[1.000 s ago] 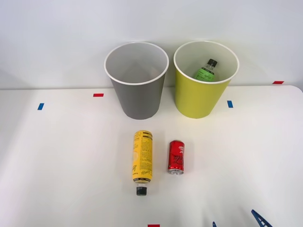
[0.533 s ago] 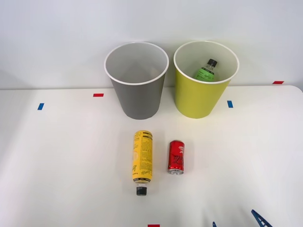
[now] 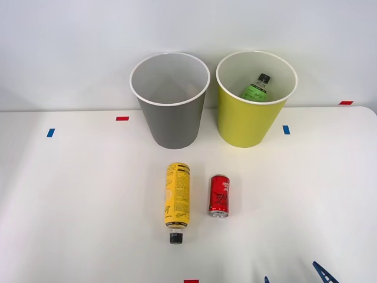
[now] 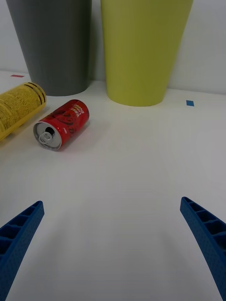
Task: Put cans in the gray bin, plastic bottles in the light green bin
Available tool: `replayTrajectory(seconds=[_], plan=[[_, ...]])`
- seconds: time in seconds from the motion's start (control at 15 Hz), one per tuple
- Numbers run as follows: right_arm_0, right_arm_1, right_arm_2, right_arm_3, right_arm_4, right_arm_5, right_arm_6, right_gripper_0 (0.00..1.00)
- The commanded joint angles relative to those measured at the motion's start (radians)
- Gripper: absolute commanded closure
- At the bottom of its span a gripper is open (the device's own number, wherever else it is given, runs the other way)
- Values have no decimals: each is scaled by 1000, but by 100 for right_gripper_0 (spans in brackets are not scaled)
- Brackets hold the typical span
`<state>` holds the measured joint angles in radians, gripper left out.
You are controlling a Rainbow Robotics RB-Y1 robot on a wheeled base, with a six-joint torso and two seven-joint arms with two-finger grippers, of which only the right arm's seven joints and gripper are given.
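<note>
A white table (image 3: 70, 200) carries two round wastebaskets at its far edge, standing side by side without touching. The gray bin (image 3: 171, 121) is on the left and looks empty inside. The light green bin (image 3: 247, 121) is on the right and holds a green-labelled bottle (image 3: 257, 88) with a black cap, leaning against the inner wall.

Nearer the front edge, in the middle of the table, two things lie on their sides, close together but apart. The yellow bottle (image 3: 177, 197) lies with its black cap toward the front edge. Just to its right lies the red can (image 3: 219, 196), its opened top facing the front edge.

The right gripper (image 4: 113, 244) sits low at the front right of the table, its blue ribbed fingers (image 4: 207, 235) spread wide and grasping nothing. The can lies ahead of it, well apart.
</note>
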<state>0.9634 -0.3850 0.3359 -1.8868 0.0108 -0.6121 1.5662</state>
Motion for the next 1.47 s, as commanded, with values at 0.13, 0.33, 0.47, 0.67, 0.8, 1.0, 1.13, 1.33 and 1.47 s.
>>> replayTrajectory(seconds=[0.13, 0.33, 0.47, 0.67, 0.8, 1.0, 1.13, 1.33, 1.47], plan=[[0, 0, 0, 0, 0, 0, 0, 0], [0, 0, 0, 0, 0, 0, 0, 0], [0, 0, 0, 0, 0, 0, 0, 0], [0, 0, 0, 0, 0, 0, 0, 0], [0, 0, 0, 0, 0, 0, 0, 0], [0, 0, 0, 0, 0, 0, 0, 0], [0, 0, 0, 0, 0, 0, 0, 0], [0, 0, 0, 0, 0, 0, 0, 0], [0, 0, 0, 0, 0, 0, 0, 0]])
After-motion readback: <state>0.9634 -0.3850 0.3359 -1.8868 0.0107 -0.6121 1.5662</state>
